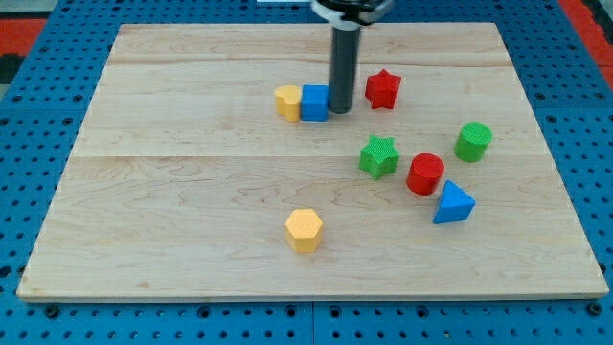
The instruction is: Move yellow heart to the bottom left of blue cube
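Observation:
The yellow heart (pixel 286 102) lies on the wooden board, touching the left side of the blue cube (pixel 314 103). Both sit in the upper middle of the view. My tip (pixel 341 111) stands right against the blue cube's right side, between it and the red star (pixel 383 89). The rod rises straight up from the tip to the view's top edge.
A green star (pixel 379 156), a red cylinder (pixel 425 174), a green cylinder (pixel 472 141) and a blue triangular block (pixel 452 204) cluster at the view's right. A yellow hexagon (pixel 305 230) lies lower middle. The board's edge (pixel 316 297) borders a blue pegboard.

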Motion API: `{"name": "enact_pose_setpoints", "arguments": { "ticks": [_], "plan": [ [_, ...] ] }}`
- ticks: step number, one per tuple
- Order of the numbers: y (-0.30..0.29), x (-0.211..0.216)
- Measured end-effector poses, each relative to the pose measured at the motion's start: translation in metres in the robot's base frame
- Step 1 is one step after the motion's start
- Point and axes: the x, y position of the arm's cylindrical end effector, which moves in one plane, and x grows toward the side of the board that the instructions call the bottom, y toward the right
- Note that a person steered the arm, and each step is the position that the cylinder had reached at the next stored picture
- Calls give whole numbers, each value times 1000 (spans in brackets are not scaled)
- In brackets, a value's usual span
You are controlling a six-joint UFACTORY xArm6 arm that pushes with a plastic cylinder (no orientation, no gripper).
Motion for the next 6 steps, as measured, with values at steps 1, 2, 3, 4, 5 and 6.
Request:
{"name": "enact_pose_setpoints", "arguments": {
  "ticks": [1, 2, 3, 4, 5, 6],
  "plan": [
    [-9, -48],
    [-83, -48],
    [-90, -14],
    [-87, 15],
    [-83, 11],
    [-82, 1]
  ]
}}
